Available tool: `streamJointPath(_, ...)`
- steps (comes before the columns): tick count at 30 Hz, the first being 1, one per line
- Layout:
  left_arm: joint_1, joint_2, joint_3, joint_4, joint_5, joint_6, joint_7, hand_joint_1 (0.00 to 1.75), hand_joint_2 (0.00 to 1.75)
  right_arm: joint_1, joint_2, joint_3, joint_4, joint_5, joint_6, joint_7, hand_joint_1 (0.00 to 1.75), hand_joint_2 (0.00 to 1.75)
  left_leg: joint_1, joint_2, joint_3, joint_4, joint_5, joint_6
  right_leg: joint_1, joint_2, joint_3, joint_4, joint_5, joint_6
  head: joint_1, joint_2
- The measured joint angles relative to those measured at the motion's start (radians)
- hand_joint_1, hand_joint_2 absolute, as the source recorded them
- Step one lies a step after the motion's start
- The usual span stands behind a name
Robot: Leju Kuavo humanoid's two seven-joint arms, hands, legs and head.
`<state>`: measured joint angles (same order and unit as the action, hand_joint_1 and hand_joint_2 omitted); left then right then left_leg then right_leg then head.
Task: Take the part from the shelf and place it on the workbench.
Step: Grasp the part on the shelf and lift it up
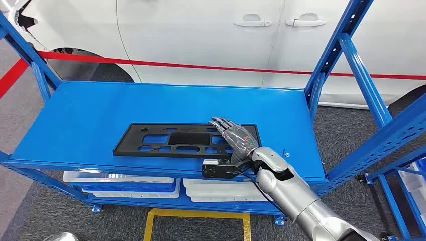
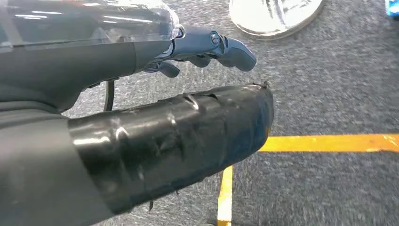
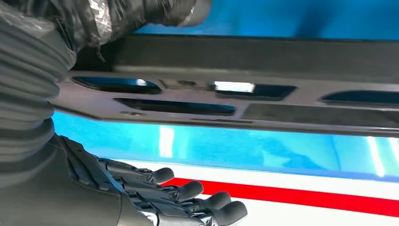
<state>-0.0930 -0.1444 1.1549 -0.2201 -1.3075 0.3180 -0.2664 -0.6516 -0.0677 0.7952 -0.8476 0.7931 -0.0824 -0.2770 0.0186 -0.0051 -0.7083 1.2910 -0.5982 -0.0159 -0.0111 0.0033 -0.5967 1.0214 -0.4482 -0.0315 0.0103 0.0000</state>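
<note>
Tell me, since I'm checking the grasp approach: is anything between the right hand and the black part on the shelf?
Nothing visible. The right hand already lies over the right end of the black part, which lies flat on the blue shelf with nothing else on it. The fingers are open and do not grip it.

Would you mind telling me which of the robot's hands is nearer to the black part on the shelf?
Right. The right hand lies over the right end of the black part on the blue shelf. The left hand hangs over grey carpet floor, away from the part.
</note>
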Motion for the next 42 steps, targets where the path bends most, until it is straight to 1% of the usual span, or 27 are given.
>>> streamJointPath(1,0.0,0.0,0.0,0.0,0.0,0.0,0.0,0.0,0.0,0.0,-0.001,0.0,0.001,0.001,0.0,0.002,0.56,1.75,0.0,0.0,-0.007,0.014,0.001,0.0,0.0,0.0,0.0,0.001,0.0,0.0,0.0,0.0)
streamJointPath(2,0.001,0.0,0.0,0.0,0.001,0.0,-0.001,0.0,0.0,0.0,-0.002,0.0,0.001,0.002,0.0,0.003,0.75,1.75,0.0,0.0,-0.006,0.012,0.009,0.0,0.0,0.0,0.0,0.001,-0.001,-0.001,0.0,0.0)
streamJointPath(3,0.001,0.0,0.0,0.0,0.002,0.0,-0.001,0.0,0.0,0.0,-0.003,-0.001,0.002,0.004,-0.001,0.006,1.08,1.75,0.0,0.0,-0.001,0.0,0.028,0.001,0.001,0.001,0.001,0.002,-0.001,-0.001,0.0,0.0)
streamJointPath(4,0.001,0.0,0.0,0.0,0.003,0.0,-0.002,0.0,0.0,0.0,-0.004,-0.003,0.002,0.006,-0.002,0.008,1.42,1.75,0.0,0.0,0.023,-0.052,0.062,0.003,0.001,0.001,0.002,0.004,-0.003,0.0,0.0,0.0)
streamJointPath(6,0.0,0.0,0.0,0.0,0.004,-0.001,-0.003,0.0,0.0,-0.001,-0.005,-0.008,0.002,0.011,-0.004,0.01,1.62,1.75,-0.002,0.0,0.089,-0.195,0.125,0.011,0.003,0.003,0.002,0.008,-0.006,0.005,0.0,0.0)
streamJointPath(8,-0.001,0.0,0.0,0.0,0.004,-0.001,-0.005,0.0,0.0,-0.002,-0.007,-0.012,0.002,0.016,-0.006,0.015,1.64,1.75,-0.005,-0.001,0.12,-0.266,0.142,0.018,0.006,0.003,-0.002,0.011,-0.007,0.013,0.001,0.0)
streamJointPath(10,-0.002,-0.001,0.001,0.0,0.004,-0.002,-0.007,0.0,0.0,-0.001,-0.008,-0.014,0.002,0.02,-0.007,0.019,1.66,1.75,-0.006,-0.001,0.121,-0.272,0.143,0.027,0.008,0.004,-0.004,0.009,-0.004,0.023,0.002,0.0)
streamJointPath(12,-0.001,-0.004,0.001,0.0,0.004,-0.001,-0.007,0.0,0.0,-0.001,-0.011,-0.019,0.0,0.026,-0.007,0.021,1.68,1.75,-0.003,0.0,0.124,-0.28,0.149,0.041,0.006,0.003,-0.011,0.027,-0.02,0.033,0.002,0.0)
streamJointPath(13,-0.001,-0.005,0.001,0.0,0.004,-0.001,-0.007,0.0,0.0,-0.002,-0.012,-0.023,-0.001,0.03,-0.007,0.021,1.69,1.75,-0.001,0.001,0.125,-0.284,0.151,0.047,0.005,0.003,-0.027,0.063,-0.043,0.038,0.002,0.0)
streamJointPath(15,-0.001,-0.006,0.001,0.0,0.005,0.0,-0.007,0.0,0.0,-0.001,-0.015,-0.03,-0.004,0.037,-0.008,0.023,1.69,1.75,-0.001,0.001,0.125,-0.286,0.152,0.054,0.003,0.002,-0.085,0.189,-0.108,0.047,0.002,0.0)
streamJointPath(16,-0.001,-0.006,0.001,0.0,0.006,0.001,-0.007,0.0,0.0,-0.001,-0.016,-0.031,-0.004,0.04,-0.009,0.024,1.69,1.75,-0.001,0.001,0.125,-0.285,0.152,0.055,0.002,0.002,-0.115,0.252,-0.13,0.049,0.002,0.0)
streamJointPath(17,-0.001,-0.006,0.001,0.0,0.006,0.001,-0.007,0.0,0.0,-0.001,-0.017,-0.033,-0.004,0.042,-0.009,0.024,1.69,1.75,-0.001,0.001,0.126,-0.284,0.151,0.055,0.001,0.002,-0.134,0.289,-0.136,0.051,0.002,0.0)
streamJointPath(18,-0.001,-0.006,0.001,0.0,0.006,0.001,-0.007,0.0,0.0,-0.001,-0.017,-0.033,-0.005,0.045,-0.009,0.025,1.69,1.75,-0.001,0.001,0.128,-0.284,0.15,0.055,0.0,0.002,-0.133,0.285,-0.121,0.051,0.002,0.0)
streamJointPath(19,-0.001,-0.007,0.001,0.0,0.006,0.001,-0.007,0.0,0.0,-0.002,-0.018,-0.034,-0.005,0.046,-0.009,0.025,1.7,1.75,-0.001,0.0,0.131,-0.283,0.148,0.054,0.0,0.002,-0.113,0.243,-0.089,0.048,0.002,0.0)
streamJointPath(20,-0.001,-0.008,0.001,0.0,0.006,0.001,-0.007,0.0,0.0,-0.005,-0.018,-0.036,-0.007,0.048,-0.009,0.025,1.7,1.75,-0.001,0.0,0.134,-0.282,0.146,0.052,0.0,0.002,-0.079,0.174,-0.051,0.044,0.002,0.0)
streamJointPath(22,-0.001,-0.011,0.001,0.0,0.006,0.001,-0.007,0.0,0.0,-0.01,-0.019,-0.038,-0.009,0.05,-0.009,0.025,1.71,1.75,-0.004,-0.001,0.137,-0.279,0.141,0.046,0.006,0.002,-0.018,0.05,-0.007,0.033,0.002,0.0)
streamJointPath(23,-0.002,-0.013,0.001,0.0,0.006,0.001,-0.007,0.0,0.0,-0.012,-0.02,-0.038,-0.011,0.05,-0.009,0.025,1.72,1.75,-0.004,-0.001,0.137,-0.278,0.14,0.041,0.01,0.002,-0.004,0.018,-0.002,0.029,0.002,0.0)
streamJointPath(25,-0.003,-0.014,0.001,0.0,0.006,0.001,-0.007,0.0,0.0,-0.012,-0.02,-0.039,-0.013,0.053,-0.008,0.024,1.72,1.75,-0.004,-0.001,0.138,-0.281,0.14,0.03,0.013,0.002,0.0,0.005,-0.004,0.022,0.002,0.0)
streamJointPath(28,-0.004,-0.013,0.001,0.0,0.006,0.001,-0.008,0.0,0.0,-0.014,-0.02,-0.039,-0.016,0.06,-0.009,0.025,1.74,1.75,-0.004,0.0,0.129,-0.255,0.117,0.015,0.003,-0.003,0.013,-0.013,0.006,0.007,0.002,0.0)
streamJointPath(31,-0.002,-0.013,0.001,0.0,0.006,0.0,-0.009,0.0,0.0,-0.015,-0.021,-0.039,-0.018,0.066,-0.012,0.027,1.75,1.75,0.001,0.0,0.057,-0.094,0.03,0.006,0.0,-0.008,0.016,-0.019,0.009,-0.001,0.0,0.0)
streamJointPath(32,-0.002,-0.013,0.001,0.0,0.006,0.0,-0.01,0.0,0.0,-0.014,-0.021,-0.039,-0.018,0.07,-0.013,0.028,1.75,1.75,0.002,0.0,0.034,-0.045,0.014,0.003,0.0,-0.008,0.014,-0.018,0.009,-0.001,0.0,0.0)
streamJointPath(33,-0.001,-0.013,0.001,0.0,0.007,0.0,-0.011,0.0,0.0,-0.012,-0.021,-0.039,-0.018,0.076,-0.017,0.028,1.75,1.75,0.004,0.0,0.026,-0.028,0.017,0.001,0.0,-0.008,0.013,-0.016,0.008,-0.001,0.0,0.0)
streamJointPath(34,-0.001,-0.013,0.001,0.0,0.007,0.0,-0.012,0.0,0.0,-0.011,-0.021,-0.039,-0.018,0.081,-0.02,0.028,1.75,1.75,0.005,0.001,0.037,-0.05,0.04,0.0,-0.001,-0.008,0.013,-0.014,0.007,0.0,0.0,0.0)
streamJointPath(36,-0.001,-0.012,0.002,0.0,0.008,0.0,-0.012,0.0,0.0,-0.011,-0.021,-0.039,-0.018,0.092,-0.027,0.03,1.75,1.75,0.008,0.001,0.096,-0.17,0.104,-0.002,-0.002,-0.006,0.012,-0.006,0.003,0.008,0.0,0.0)
streamJointPath(37,-0.001,-0.012,0.002,0.001,0.008,0.0,-0.012,0.0,0.0,-0.011,-0.022,-0.04,-0.018,0.096,-0.031,0.031,1.75,1.75,0.007,0.0,0.122,-0.224,0.122,0.001,-0.001,-0.005,0.009,0.001,-0.001,0.013,0.0,0.0)
streamJointPath(39,-0.001,-0.012,0.002,0.001,0.008,0.0,-0.012,0.0,0.0,-0.012,-0.022,-0.04,-0.018,0.11,-0.045,0.037,1.75,1.75,0.004,-0.001,0.141,-0.268,0.126,0.009,0.003,-0.003,0.002,0.009,-0.002,0.024,0.001,0.0)
streamJointPath(42,-0.001,-0.013,0.002,0.001,0.008,0.0,-0.012,0.0,0.0,-0.007,-0.023,-0.04,-0.03,0.17,-0.085,0.056,1.75,1.75,0.003,0.0,0.139,-0.273,0.132,0.032,0.001,-0.002,-0.005,0.016,-0.008,0.038,0.001,0.0)
